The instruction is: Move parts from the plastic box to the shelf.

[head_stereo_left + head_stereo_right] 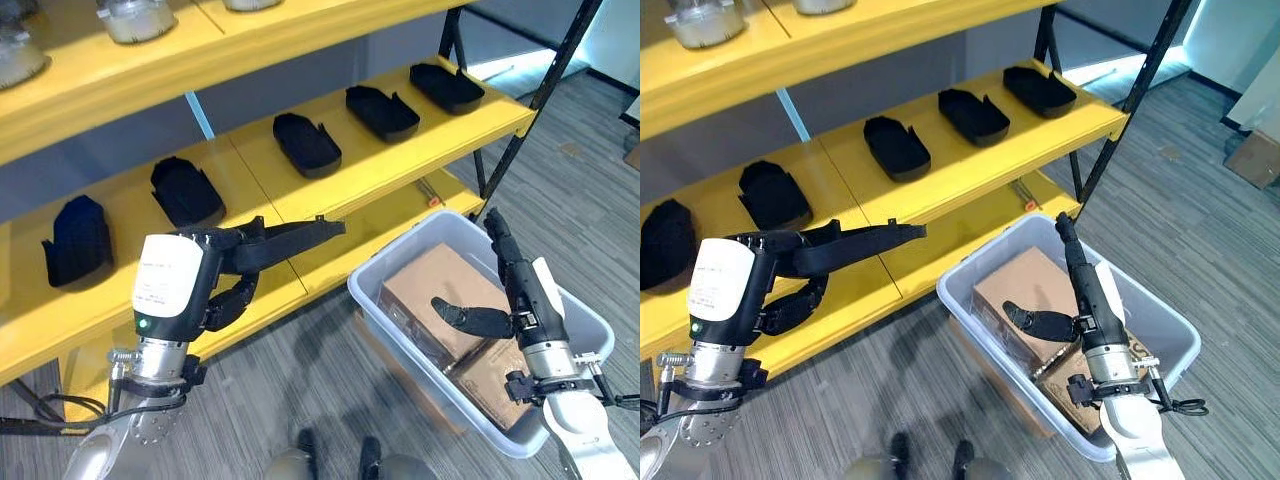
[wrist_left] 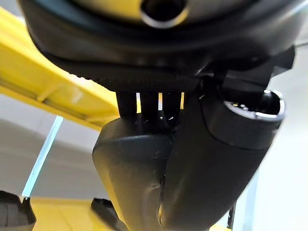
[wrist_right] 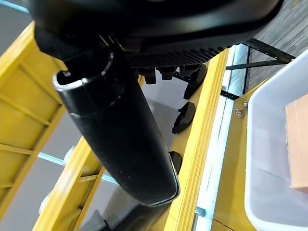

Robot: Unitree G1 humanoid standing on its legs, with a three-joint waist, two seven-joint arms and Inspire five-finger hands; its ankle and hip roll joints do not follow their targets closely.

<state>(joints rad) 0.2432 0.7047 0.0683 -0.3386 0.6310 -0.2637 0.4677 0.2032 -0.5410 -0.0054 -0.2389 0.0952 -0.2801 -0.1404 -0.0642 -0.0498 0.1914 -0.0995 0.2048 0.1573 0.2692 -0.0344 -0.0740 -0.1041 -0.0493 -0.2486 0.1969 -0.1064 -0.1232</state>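
Your left hand (image 1: 235,262) is gripping a black part (image 1: 290,240), thumb and curled fingers closed round its near end, so the part is sticking out past the fingertips toward the front edge of the yellow shelf (image 1: 380,165). The part is hanging in the air, just in front of the shelf lip and not touching it. Beyond that hand, five more black parts are already lying in a row along the shelf board, the nearest one (image 1: 186,190) sitting just behind that hand and the farthest one (image 1: 446,87) well off toward your right side.

Your right hand (image 1: 512,290) is hovering over the plastic box (image 1: 385,300) with its fingers straight and pointing up toward the shelf, thumb spread out to the side, holding nothing. Directly beneath that hand, inside the box, cardboard cartons (image 1: 430,285) are lying side by side.
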